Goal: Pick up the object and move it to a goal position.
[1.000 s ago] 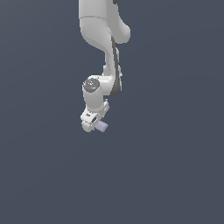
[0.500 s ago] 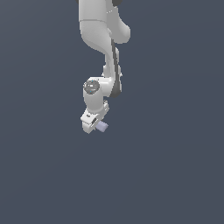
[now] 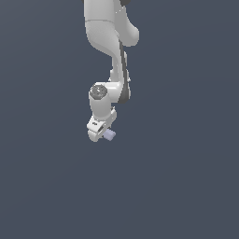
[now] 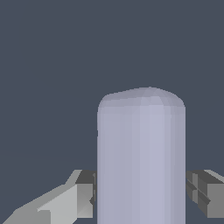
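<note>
the fingers (image 4: pixel 85 194) sit closed against both sides of the object (image 4: pixel 141 157), holding it; a sudden swing toward the goal could let it slip out.

Object (image 4: pixel 141 157): pale lavender-grey, matt, smooth, rounded edges. Gripper (image 3: pixel 103 134): white, smooth, faintly glossy shell; fingers (image 4: pixel 205 197) beside the object dull grey, faceted, matt.
</note>
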Controlling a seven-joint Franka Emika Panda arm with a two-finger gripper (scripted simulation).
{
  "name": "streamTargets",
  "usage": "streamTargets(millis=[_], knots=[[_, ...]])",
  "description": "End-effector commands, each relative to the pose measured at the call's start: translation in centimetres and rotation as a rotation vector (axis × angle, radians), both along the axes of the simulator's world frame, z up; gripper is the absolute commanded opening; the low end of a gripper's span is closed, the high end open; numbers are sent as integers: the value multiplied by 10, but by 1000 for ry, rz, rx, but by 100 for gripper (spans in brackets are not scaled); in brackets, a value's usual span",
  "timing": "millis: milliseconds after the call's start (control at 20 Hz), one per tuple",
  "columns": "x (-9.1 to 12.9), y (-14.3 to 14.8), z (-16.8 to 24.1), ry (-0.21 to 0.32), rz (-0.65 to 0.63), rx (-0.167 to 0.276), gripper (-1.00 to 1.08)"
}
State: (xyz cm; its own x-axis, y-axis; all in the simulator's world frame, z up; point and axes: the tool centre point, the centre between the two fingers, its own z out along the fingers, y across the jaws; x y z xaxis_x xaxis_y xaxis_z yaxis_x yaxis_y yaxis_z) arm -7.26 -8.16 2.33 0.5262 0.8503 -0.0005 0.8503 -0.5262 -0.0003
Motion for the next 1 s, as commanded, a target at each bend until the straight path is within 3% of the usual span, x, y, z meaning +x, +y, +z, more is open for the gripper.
streamTargets(millis=[0,400,950], knots=[[2,5,6,-1,1,0,-100],[15,39,51,-1,1,0,-100],[44,114,151,-1,2,0,-100]])
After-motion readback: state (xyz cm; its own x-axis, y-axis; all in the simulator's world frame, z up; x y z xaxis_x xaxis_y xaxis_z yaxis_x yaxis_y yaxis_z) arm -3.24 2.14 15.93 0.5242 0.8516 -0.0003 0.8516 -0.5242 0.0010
